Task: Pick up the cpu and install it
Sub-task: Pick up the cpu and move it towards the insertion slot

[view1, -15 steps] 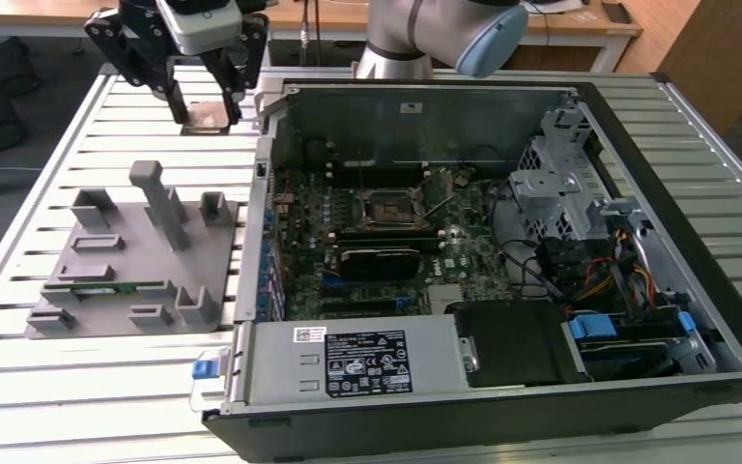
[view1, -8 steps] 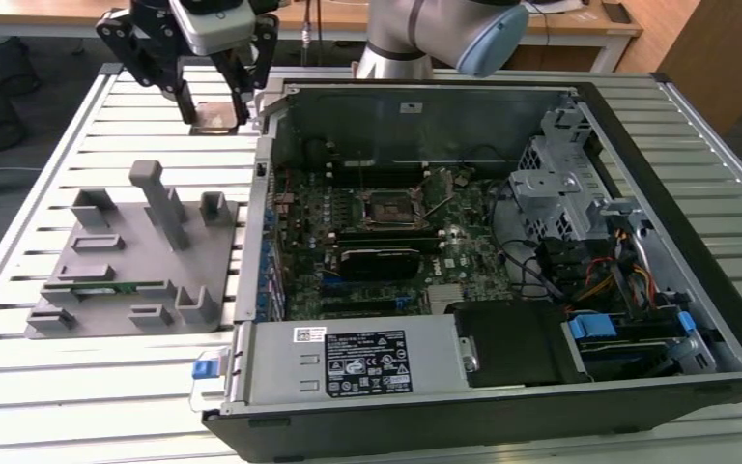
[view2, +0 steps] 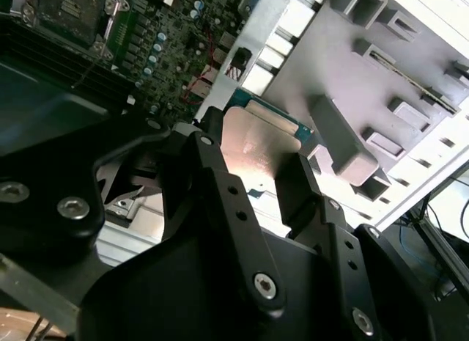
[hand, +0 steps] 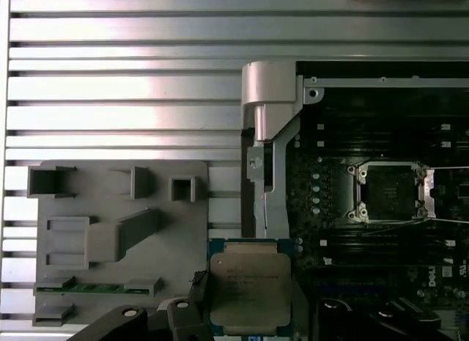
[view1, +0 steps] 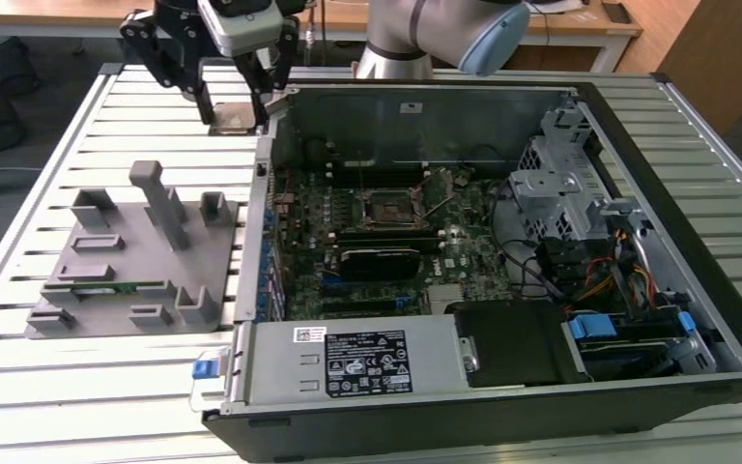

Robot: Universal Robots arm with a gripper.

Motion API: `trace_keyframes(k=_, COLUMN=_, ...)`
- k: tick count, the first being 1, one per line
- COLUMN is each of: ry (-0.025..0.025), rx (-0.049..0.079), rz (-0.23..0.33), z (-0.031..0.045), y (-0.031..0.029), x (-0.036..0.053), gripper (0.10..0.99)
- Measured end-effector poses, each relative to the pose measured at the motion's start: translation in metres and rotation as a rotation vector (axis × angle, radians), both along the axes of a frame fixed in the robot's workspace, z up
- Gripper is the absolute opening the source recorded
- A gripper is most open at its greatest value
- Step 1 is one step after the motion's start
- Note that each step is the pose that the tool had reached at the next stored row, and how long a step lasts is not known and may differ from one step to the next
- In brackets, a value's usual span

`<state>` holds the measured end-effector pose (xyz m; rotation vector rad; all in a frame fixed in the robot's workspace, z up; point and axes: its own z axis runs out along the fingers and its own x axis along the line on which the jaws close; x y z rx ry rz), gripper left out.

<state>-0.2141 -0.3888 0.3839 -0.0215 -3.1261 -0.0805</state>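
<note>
The cpu [view1: 232, 118] is a small flat square chip with a silvery top, and my gripper [view1: 233, 112] is shut on it. It hangs above the slatted table just outside the back corner of the open computer case [view1: 680, 126], on the exterior view's left. In the first wrist view the cpu [hand: 249, 286] shows its metal top and thin green rim between the black fingers [hand: 194, 291]. The second wrist view shows the cpu [view2: 256, 143] clamped at its edges. The motherboard's black socket frame [view1: 386, 206] [hand: 387, 193] lies open inside the case, apart from the chip.
A grey fixture [view1: 139, 261] [hand: 110, 231] with upright posts lies on the table beside the case, with a green memory stick [view1: 103, 286] [hand: 95, 288] in one slot. The case wall [hand: 267, 136] stands between the fixture and the motherboard. Drive bays and cables [view1: 590, 242] fill the far side.
</note>
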Motion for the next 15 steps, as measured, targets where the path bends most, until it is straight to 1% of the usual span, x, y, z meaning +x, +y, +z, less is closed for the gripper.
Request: trace_keyframes(k=15, ry=0.0000, rx=0.000, rz=0.000, z=-0.0001, y=0.0000, x=0.0187, gripper=0.533)
